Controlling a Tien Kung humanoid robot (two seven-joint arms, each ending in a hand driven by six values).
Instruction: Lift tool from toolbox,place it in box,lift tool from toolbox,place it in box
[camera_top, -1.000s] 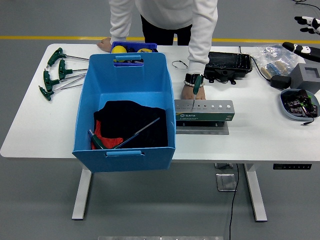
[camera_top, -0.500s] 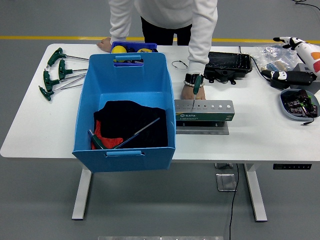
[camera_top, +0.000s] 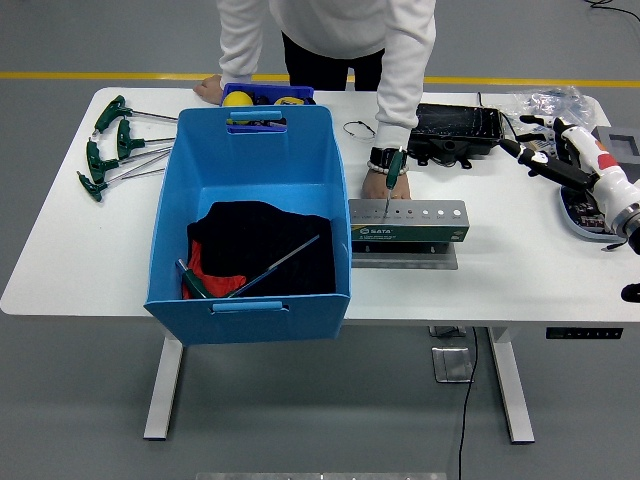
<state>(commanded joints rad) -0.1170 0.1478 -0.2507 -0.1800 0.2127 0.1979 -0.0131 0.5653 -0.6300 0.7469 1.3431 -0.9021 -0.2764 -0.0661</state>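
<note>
Spread, empty fingers (camera_top: 528, 150) of the right hand (camera_top: 560, 165) point left toward the tool (camera_top: 393, 178), standing upright in the toolbox (camera_top: 408, 221), well apart. A person's hand (camera_top: 378, 184) rests beside it; the box (camera_top: 252, 220) lies farther left.

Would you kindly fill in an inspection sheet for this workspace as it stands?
Surface: white table, crowded.
Job's things: one green-handled tool stands in the tool rack, a person's hand on it; another tool lies in the blue box on dark cloth.
Clutter: T-handle wrenches far left; black tray; grey dish.
Grippers: right hand open over the right side; left nothing seen.
Cables: one hangs under the table.
Surroundings: grey floor, yellow line.
</note>
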